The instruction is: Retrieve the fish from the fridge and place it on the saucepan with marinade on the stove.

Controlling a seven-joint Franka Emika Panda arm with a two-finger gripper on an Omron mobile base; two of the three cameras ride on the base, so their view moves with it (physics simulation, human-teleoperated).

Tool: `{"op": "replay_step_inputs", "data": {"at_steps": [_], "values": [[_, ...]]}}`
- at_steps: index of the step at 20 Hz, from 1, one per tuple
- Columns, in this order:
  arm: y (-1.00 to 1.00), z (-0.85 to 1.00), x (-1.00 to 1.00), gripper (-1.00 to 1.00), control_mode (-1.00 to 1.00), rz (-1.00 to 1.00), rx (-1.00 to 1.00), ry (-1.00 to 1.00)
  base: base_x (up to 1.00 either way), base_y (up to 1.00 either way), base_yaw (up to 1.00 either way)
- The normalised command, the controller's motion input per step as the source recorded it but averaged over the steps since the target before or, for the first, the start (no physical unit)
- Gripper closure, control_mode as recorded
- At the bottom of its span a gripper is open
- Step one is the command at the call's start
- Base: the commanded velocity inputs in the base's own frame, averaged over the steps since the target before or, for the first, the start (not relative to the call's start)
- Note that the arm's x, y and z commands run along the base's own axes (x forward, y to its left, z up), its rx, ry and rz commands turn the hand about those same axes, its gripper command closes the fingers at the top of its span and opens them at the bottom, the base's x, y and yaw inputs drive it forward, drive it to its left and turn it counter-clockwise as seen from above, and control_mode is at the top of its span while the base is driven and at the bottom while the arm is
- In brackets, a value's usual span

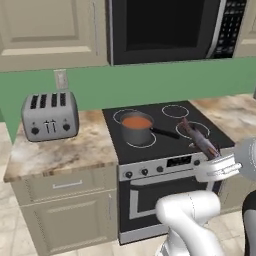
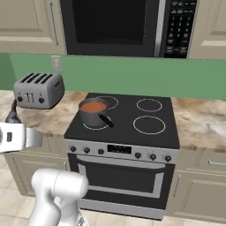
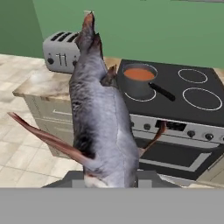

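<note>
A home kitchen: a black glass stove (image 2: pixel 132 119) with an oven below sits between beige cabinets (image 1: pixel 70 210) topped by a marbled stone counter (image 1: pixel 60 150), a black microwave (image 2: pixel 123 26) hangs overhead, and a silver four-slot toaster (image 1: pixel 50 116) stands against the green wall.

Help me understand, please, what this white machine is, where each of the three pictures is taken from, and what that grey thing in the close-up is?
It is a white robot arm on a base that can drive, in a rendered kitchen. Two cameras ride on the base, behind the arm to its left and right; the third sits on the hand and looks along the gripper. The grey thing is the fish, which the gripper is shut on. Ahead is the stove, with a saucepan on its near left burner, filled with orange-red marinade. A toaster stands on the counter to the left, and a microwave hangs above.
</note>
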Motion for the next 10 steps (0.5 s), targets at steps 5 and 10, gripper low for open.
{"op": "replay_step_inputs", "data": {"at_steps": [5, 10], "values": [[0.00, 0.00, 0.00, 1.00, 1.00, 0.00, 0.00, 0.00, 0.64, 0.00, 0.00], [0.00, 0.00, 0.00, 1.00, 1.00, 0.00, 0.00, 0.00, 0.68, 0.00, 0.00]]}}
